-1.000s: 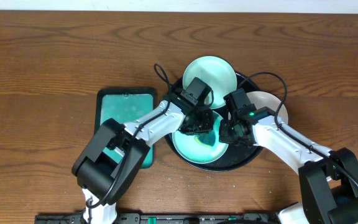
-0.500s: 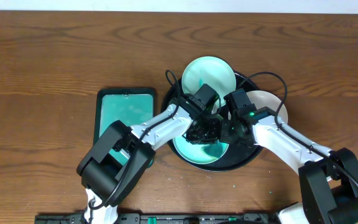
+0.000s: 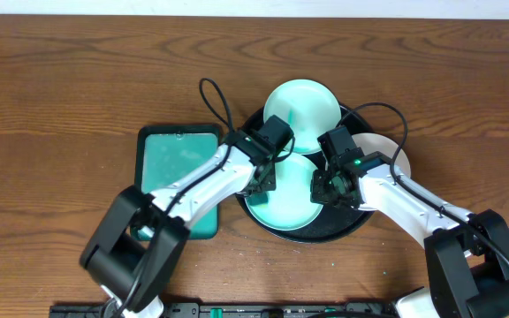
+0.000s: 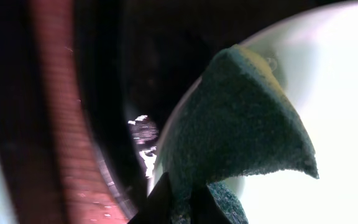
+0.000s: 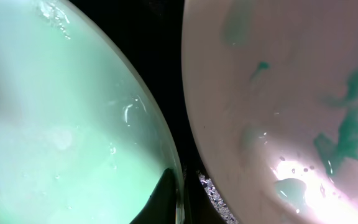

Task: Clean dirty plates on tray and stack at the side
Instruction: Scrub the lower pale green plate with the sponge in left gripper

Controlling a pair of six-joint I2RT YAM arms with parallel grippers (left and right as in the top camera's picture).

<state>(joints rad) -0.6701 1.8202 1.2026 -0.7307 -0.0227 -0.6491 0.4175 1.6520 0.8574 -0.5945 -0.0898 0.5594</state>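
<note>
Black-fingered left gripper (image 4: 182,200) clenched on the lower corner of a green sponge (image 4: 235,124) with a yellow edge; the sponge rises above the fingers in a wedge, over the left rim of the front mint plate (image 4: 340,93). Overhead, left gripper (image 3: 262,177) sits at that plate's upper-left edge. Right gripper (image 5: 178,199) pinched on the right rim of the same plate (image 5: 55,124), one finger inside the rim, the other outside it against the dark tray (image 5: 160,50); plate surface wet, beaded with droplets. Overhead, right gripper (image 3: 325,190) at the plate's right edge. Front mint plate (image 3: 285,201) lies on the near half of the tray (image 3: 352,225). Just right of the clamped rim, white plate (image 5: 278,93), teal smears across it; overhead it sits at the tray's right side (image 3: 387,146). Rear mint plate (image 3: 303,104) overhangs the tray's far rim. Teal basin (image 3: 179,168) just left of the tray, on the brown wooden desk (image 3: 60,88).
</note>
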